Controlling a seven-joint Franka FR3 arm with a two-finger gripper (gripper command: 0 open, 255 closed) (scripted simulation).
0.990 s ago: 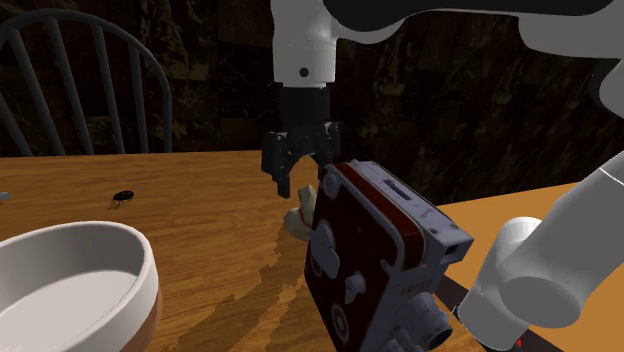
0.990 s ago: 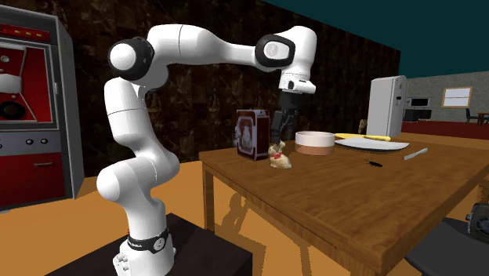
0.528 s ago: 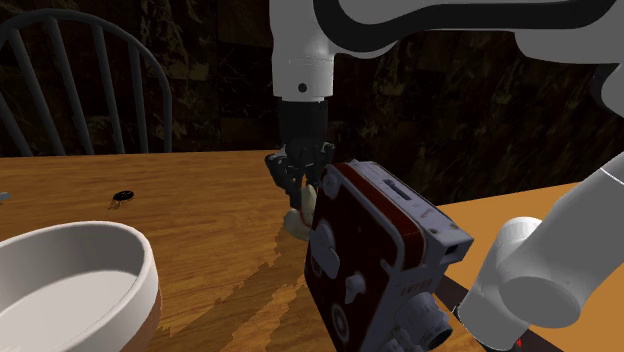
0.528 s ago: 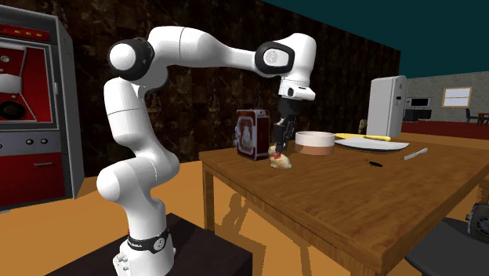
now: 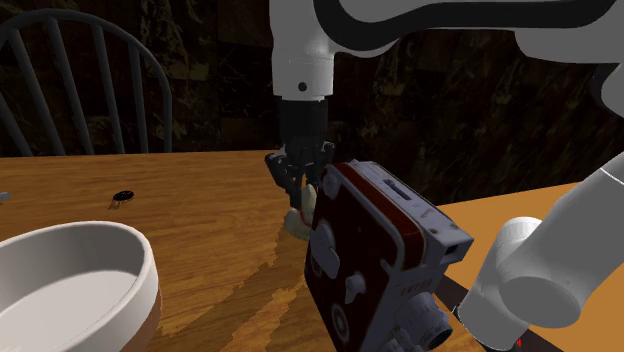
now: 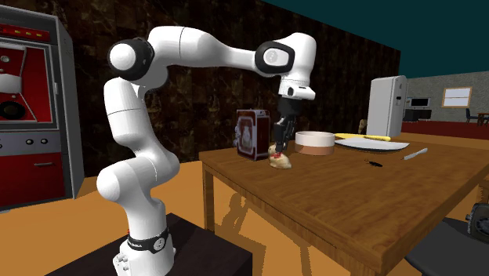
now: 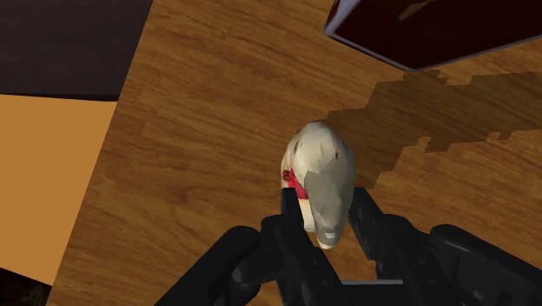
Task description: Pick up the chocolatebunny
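Shoulder view, near to far.
- White bowl (image 5: 148,285) sat nearest, by the near edge of the wooden table (image 5: 200,230).
- Dark red box (image 5: 375,255) with white markings came next, standing on the stand's side of the table and tilted in this view.
- Just beyond the box was the bunny (image 5: 297,222): pale cream with a red band at the neck, base on the table top, partly hidden by the box's upper corner.
- Black gripper (image 5: 303,178) came straight down onto it.
- Small black object (image 5: 123,195) lay further out on bare wood, well apart from the bunny.
- Chair (image 5: 70,17) back stood past the far edge.

Wrist view: both fingers (image 7: 291,209) were pressed against the bunny's (image 7: 321,174) flanks, so the gripper (image 7: 323,209) was pinching it. A table (image 7: 200,130) edge ran close by, with orange floor beyond. The box's (image 7: 426,30) corner was just ahead.

Second exterior view: bunny (image 6: 280,161) was near the table (image 6: 353,188) corner closest to the arm, between box (image 6: 252,133) and bowl (image 6: 315,142), gripper (image 6: 280,141) on top of it.
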